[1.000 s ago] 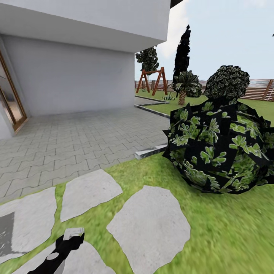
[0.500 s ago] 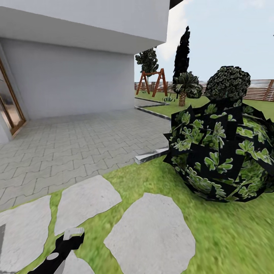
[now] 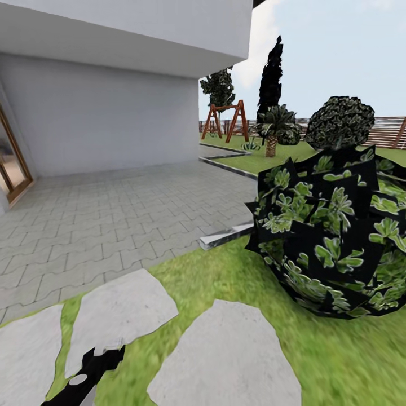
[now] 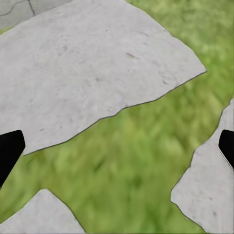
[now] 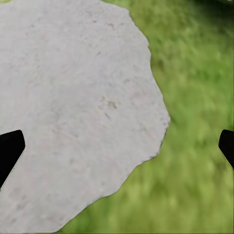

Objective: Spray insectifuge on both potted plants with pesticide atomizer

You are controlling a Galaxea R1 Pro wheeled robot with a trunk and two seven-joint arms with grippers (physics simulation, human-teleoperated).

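We are still travelling: both claws hang open and empty over lawn (image 3: 338,361) and stepping stones (image 3: 225,355), the left arm (image 3: 90,375) at lower left. No atomizer in sight; a bush (image 3: 332,231) fills the right.

Cut off and blurred

The bush (image 3: 332,231) is running off the frame edge, far ahead of the left gripper (image 4: 117,148), whose fingertips (image 4: 9,151) are showing only partly; grass (image 5: 195,146) beneath is blurring.
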